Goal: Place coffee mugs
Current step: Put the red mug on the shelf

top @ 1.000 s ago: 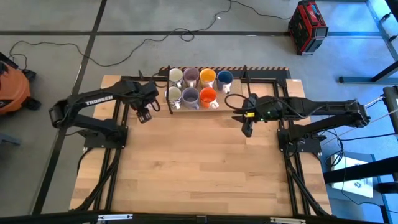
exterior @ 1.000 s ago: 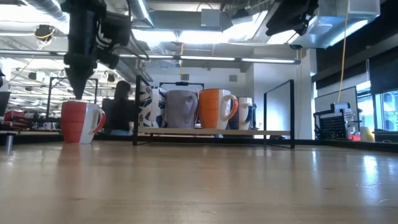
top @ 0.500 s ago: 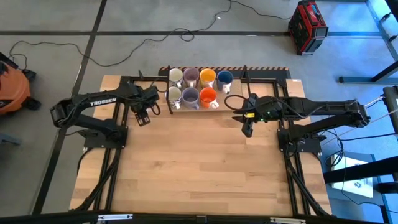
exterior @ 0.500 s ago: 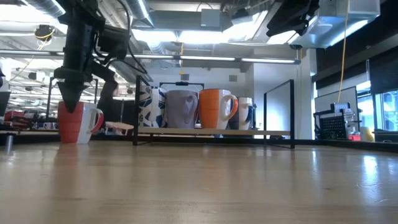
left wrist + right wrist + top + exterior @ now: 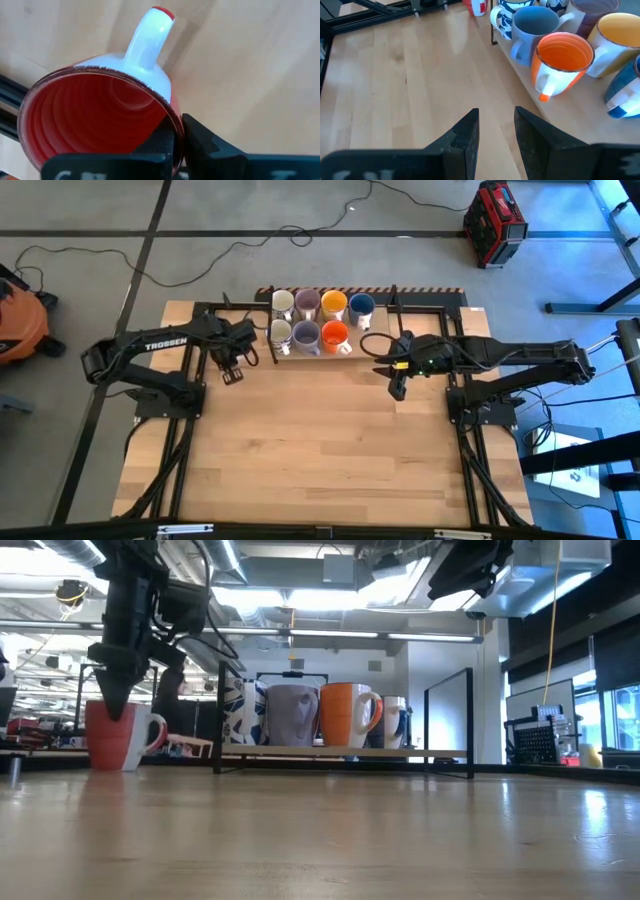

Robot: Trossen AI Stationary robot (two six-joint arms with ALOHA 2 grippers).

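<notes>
A red mug (image 5: pixel 115 736) with a white handle (image 5: pixel 146 37) stands upright on the table left of the rack. My left gripper (image 5: pixel 178 137) is shut on its rim and comes down on it from above (image 5: pixel 112 705). Seven mugs sit in two rows on a wooden tray (image 5: pixel 312 352) at the far middle: white (image 5: pixel 283 302), lavender (image 5: pixel 307 304), yellow-orange (image 5: pixel 334 305), blue (image 5: pixel 361 306), white (image 5: pixel 280 332), lavender (image 5: pixel 306 335), orange (image 5: pixel 335 336). My right gripper (image 5: pixel 495 131) is open and empty above the table, right of the tray (image 5: pixel 397 385). My left gripper pinches the red mug's wall at the rim (image 5: pixel 170 112), some way round from the handle, with one finger inside the mug and one outside. The fingers point down from above. The mug stays upright, its bottom (image 5: pixel 110 766) at table level; whether it touches the table I cannot tell.
A black frame (image 5: pixel 395 305) stands around the tray at the far edge. The arms' bases (image 5: pixel 165 395) (image 5: pixel 480 405) stand at the table's left and right sides. Bare wood (image 5: pixel 320 450) fills the middle and near half of the table.
My left gripper has come down onto the red mug's rim and its fingers now reach into the mug. The mug has slid a little toward the table's left edge and stays upright.
</notes>
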